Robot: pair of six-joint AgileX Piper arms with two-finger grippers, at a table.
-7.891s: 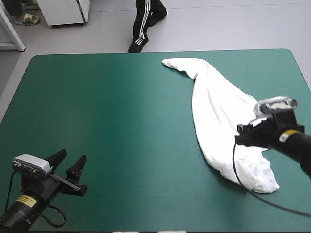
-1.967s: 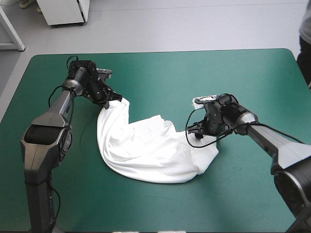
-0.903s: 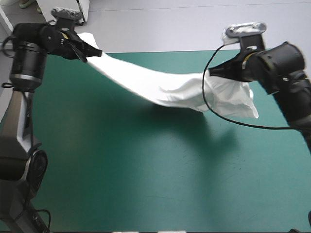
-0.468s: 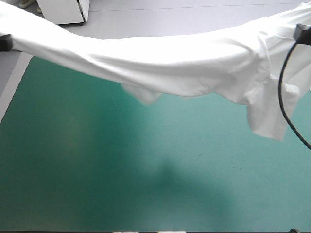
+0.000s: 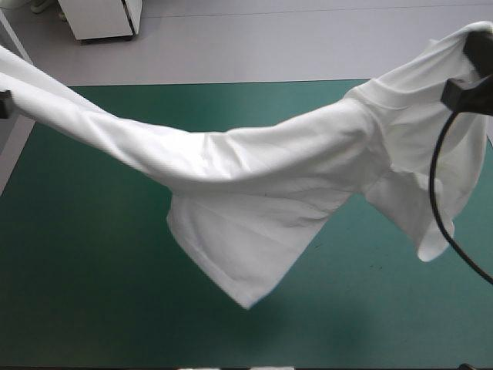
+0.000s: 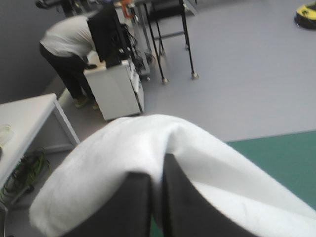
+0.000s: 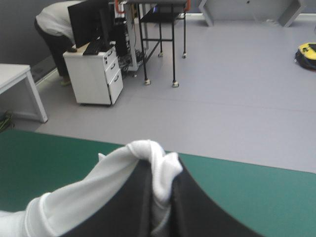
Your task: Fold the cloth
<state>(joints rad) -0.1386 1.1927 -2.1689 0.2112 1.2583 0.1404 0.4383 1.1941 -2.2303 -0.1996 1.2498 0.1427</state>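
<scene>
T-shirt [image 5: 262,185] hangs in the air over the table [image 5: 92,308], strung like a hammock from about ten o'clock in the high view across to two o'clock. As far as I can judge, it is clear of the teal-green cover. A broad white panel sags from the middle toward six o'clock, and what looks like a sleeve dangles near four o'clock.

At the ends, the left gripper [image 6: 159,168] has its black fingers pressed together on a fold of the fabric, which drapes over the tips and to either side. The right gripper [image 7: 160,180] is likewise clamped on the shirt, with a small bunched knot of white poking out between its tips.

Holding it high by two points well apart makes sense to me. The shirt's own weight should pull the creases out and let the body fall open before it is laid down flat. Folding proper has not begun. The band between the grippers looks twisted and doubled, so setting it down carelessly could trap a layer underneath.
</scene>
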